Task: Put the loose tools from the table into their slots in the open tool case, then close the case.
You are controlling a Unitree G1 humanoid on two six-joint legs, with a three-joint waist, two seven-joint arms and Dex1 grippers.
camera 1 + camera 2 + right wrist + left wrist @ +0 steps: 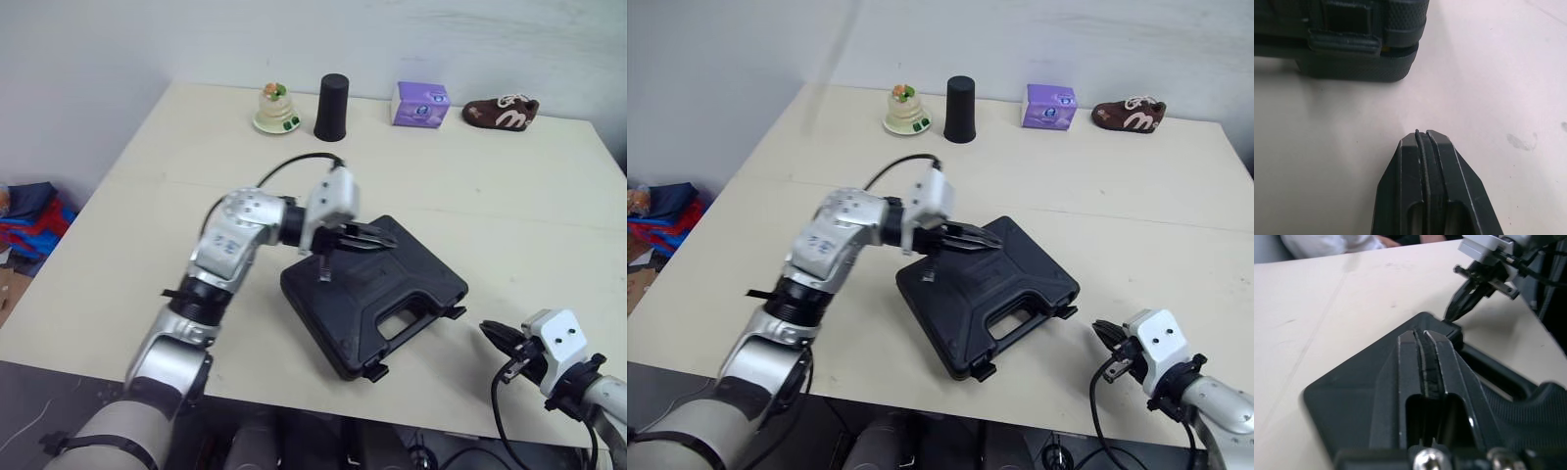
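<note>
The black tool case (pixel 345 294) lies shut on the table, its handle (pixel 407 315) and latches facing the front edge. My left gripper (pixel 388 238) is shut with nothing in it, fingertips in the air well above the far part of the lid (pixel 1352 396). My right gripper (pixel 492 332) is shut too, low over the table to the right of the case's front corner. In the right wrist view its tip (pixel 1422 134) stands a short way from the case's side and a latch (pixel 1344 41). The left wrist view also catches the right gripper (pixel 1459 308) beyond the case.
Along the table's far edge stand a small figurine on a plate (pixel 276 108), a black cup (pixel 331 108), a purple box (pixel 420 103) and a brown shoe (pixel 501 112). The table's front edge runs just below the case. Coloured cloth (pixel 29 220) lies on the floor at left.
</note>
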